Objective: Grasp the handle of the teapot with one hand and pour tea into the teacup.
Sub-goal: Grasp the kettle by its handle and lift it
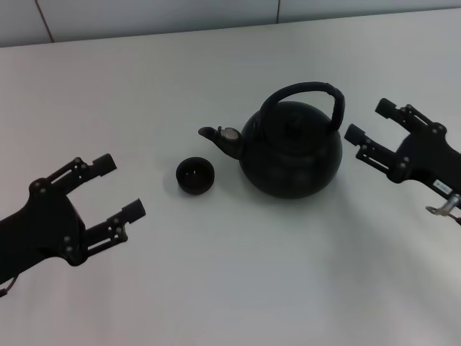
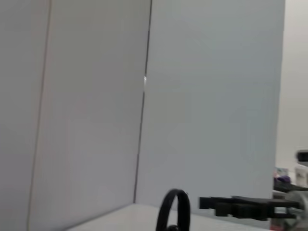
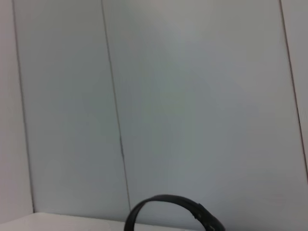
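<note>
A round black teapot [image 1: 290, 155] stands upright on the white table [image 1: 230, 274], its spout [image 1: 220, 137] pointing left. Its black arched handle [image 1: 306, 92] rises over the lid; the handle's top also shows in the left wrist view [image 2: 172, 208] and the right wrist view [image 3: 168, 204]. A tiny black teacup [image 1: 195, 175] sits just left of the spout. My right gripper [image 1: 369, 124] is open, just right of the teapot at handle height, not touching it; it also shows in the left wrist view [image 2: 236, 207]. My left gripper [image 1: 121, 189] is open and empty, left of the teacup. No tea is visible.
A pale panelled wall [image 1: 144, 18] runs along the table's far edge.
</note>
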Robot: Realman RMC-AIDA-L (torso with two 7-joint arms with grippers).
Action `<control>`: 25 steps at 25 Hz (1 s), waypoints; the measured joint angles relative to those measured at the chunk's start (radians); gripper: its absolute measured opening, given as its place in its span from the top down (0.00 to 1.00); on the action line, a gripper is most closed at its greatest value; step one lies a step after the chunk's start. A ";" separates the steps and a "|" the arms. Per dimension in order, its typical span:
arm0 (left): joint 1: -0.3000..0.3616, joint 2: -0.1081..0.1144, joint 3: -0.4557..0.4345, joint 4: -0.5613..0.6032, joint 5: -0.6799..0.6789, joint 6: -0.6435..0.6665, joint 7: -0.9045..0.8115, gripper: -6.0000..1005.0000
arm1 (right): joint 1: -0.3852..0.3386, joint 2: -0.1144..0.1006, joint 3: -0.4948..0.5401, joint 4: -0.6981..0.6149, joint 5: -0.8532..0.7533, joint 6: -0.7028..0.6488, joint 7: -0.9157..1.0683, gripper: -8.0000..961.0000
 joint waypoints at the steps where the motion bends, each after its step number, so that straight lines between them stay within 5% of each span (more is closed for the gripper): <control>1: 0.000 0.000 0.000 0.000 0.000 0.000 0.000 0.20 | 0.007 0.000 0.000 0.007 0.000 0.016 -0.001 0.21; 17: -0.016 0.009 0.043 0.200 0.131 -0.057 -0.227 0.20 | 0.104 -0.001 0.015 0.072 0.015 0.191 -0.007 0.21; 25: -0.036 0.020 0.042 0.211 0.131 -0.077 -0.249 0.20 | 0.133 -0.001 0.052 0.092 0.016 0.217 -0.007 0.21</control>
